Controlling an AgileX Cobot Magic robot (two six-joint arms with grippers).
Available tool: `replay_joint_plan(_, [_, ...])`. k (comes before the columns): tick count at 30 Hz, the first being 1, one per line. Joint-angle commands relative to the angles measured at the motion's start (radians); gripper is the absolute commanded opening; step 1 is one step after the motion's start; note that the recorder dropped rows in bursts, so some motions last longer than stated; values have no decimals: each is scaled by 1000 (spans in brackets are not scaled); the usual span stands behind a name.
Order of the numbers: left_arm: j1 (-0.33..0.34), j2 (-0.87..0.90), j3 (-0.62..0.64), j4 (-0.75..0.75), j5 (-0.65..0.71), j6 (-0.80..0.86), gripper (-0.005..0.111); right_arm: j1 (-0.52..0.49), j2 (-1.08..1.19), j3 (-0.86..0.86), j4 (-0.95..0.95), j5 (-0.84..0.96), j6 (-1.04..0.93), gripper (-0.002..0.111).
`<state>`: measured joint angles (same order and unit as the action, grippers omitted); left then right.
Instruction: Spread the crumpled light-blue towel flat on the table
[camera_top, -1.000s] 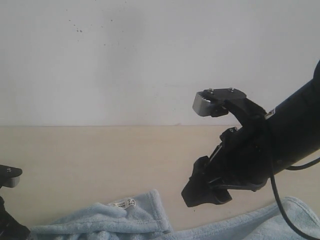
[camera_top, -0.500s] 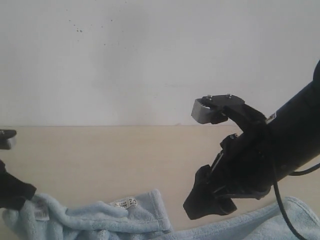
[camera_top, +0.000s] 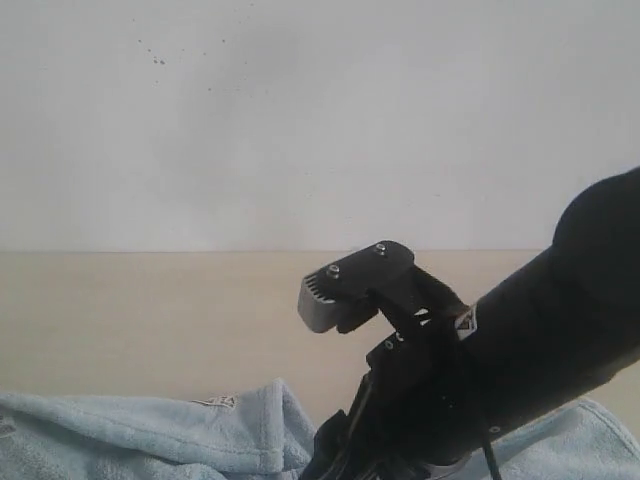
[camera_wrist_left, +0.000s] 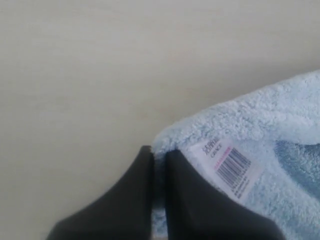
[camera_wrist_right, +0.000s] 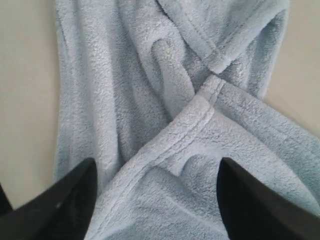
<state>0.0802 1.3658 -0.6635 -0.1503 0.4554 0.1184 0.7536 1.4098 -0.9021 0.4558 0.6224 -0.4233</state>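
Observation:
The light-blue towel (camera_top: 130, 432) lies bunched along the near side of the beige table (camera_top: 150, 310), with a small white tag (camera_top: 215, 402) on one fold. In the left wrist view my left gripper (camera_wrist_left: 159, 160) is shut on a towel (camera_wrist_left: 260, 125) corner, right beside a barcode tag (camera_wrist_left: 227, 165). This gripper is out of the exterior view. My right gripper (camera_top: 320, 385) hangs open over the cloth's middle. In its wrist view the right gripper (camera_wrist_right: 156, 165) stands wide above crossed, hemmed folds of the towel (camera_wrist_right: 150, 90), holding nothing.
A white wall (camera_top: 300, 120) rises behind the table's far edge. Bare tabletop (camera_wrist_left: 75, 75) extends beyond the held corner, and more bare tabletop (camera_wrist_right: 20, 100) shows beside the folds. The bulky black right arm (camera_top: 560, 330) fills the right side of the exterior view.
My left gripper has gone out of the exterior view to the left, drawing the towel's corner with it. The right arm has swung left and lower, over the towel.

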Motion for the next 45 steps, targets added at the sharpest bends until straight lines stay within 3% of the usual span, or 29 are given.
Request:
replay_joint_plan(1, [5, -63, 25, 2, -62, -53, 4, 6, -2, 47, -50, -130, 29, 64])
replay_joint_plan(5, [5, -107, 72, 6, -165, -118, 4, 6, 30, 75, -74, -128, 47, 64])
replay_joint_plan(11, [5, -117, 163, 4, -321, -224, 4, 6, 193, -21, -70, 76, 167, 64])
replay_joint_plan(21, [5, -117, 168, 1, -347, -231, 4, 43, 406, -344, -65, 95, 222, 64])
replay_joint_plan(31, [3, -117, 168, 1, -356, -238, 4, 46, 531, -396, -283, 167, 328, 64])
replay_joint_plan(34, [3, -117, 168, 1, -358, -238, 4, 46, 532, -396, -341, 165, 379, 49])
replay_joint_plan(38, [3, -117, 168, 1, -358, -238, 4, 46, 532, -396, -406, 167, 418, 5])
replay_joint_plan(39, [3, -117, 168, 1, -358, -238, 4, 46, 532, -396, -420, 170, 423, 0])
replay_joint_plan(45, [3, -117, 168, 1, -354, -238, 4, 44, 501, -396, -656, 261, 515, 0])
